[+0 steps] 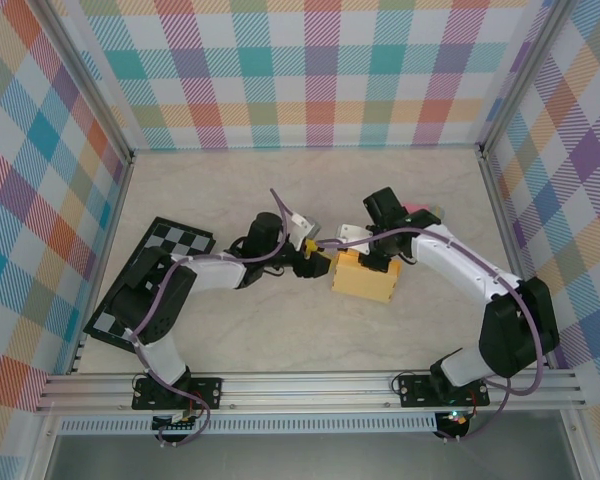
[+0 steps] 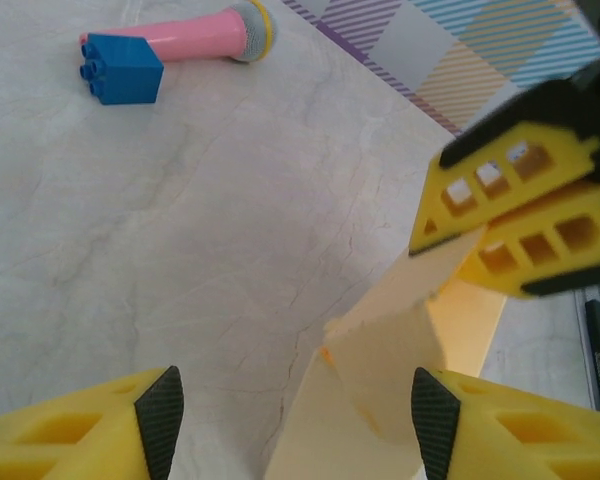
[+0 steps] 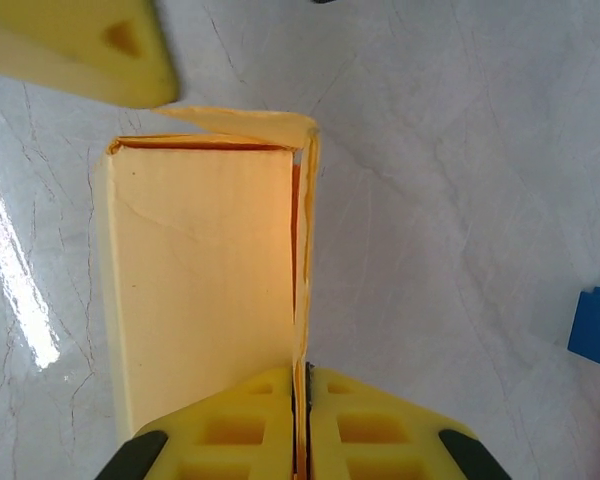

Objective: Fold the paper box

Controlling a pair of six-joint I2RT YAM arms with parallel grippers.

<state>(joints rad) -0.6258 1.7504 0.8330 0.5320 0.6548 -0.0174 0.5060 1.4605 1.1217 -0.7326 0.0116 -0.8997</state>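
Note:
The paper box (image 1: 365, 278) is yellow-orange card, partly folded, lying on the table between the two arms. My right gripper (image 3: 300, 385) is shut on one upright side wall of the box (image 3: 205, 280), pinching the thin card edge between its pads. In the left wrist view that right gripper (image 2: 510, 220) holds the far end of the card. My left gripper (image 2: 298, 425) stands open at the box's left end. A pale flap (image 2: 380, 370) rises between its fingers, close to the right pad (image 2: 435, 420), and is not pinched. One left finger (image 3: 90, 50) shows beyond the box.
A pink stick (image 2: 190, 35) with a blue block (image 2: 125, 68) at its end lies on the table beyond the box, near the right wall. A black-and-white checkered board (image 1: 150, 275) lies at the left, under the left arm. Plaid walls enclose three sides.

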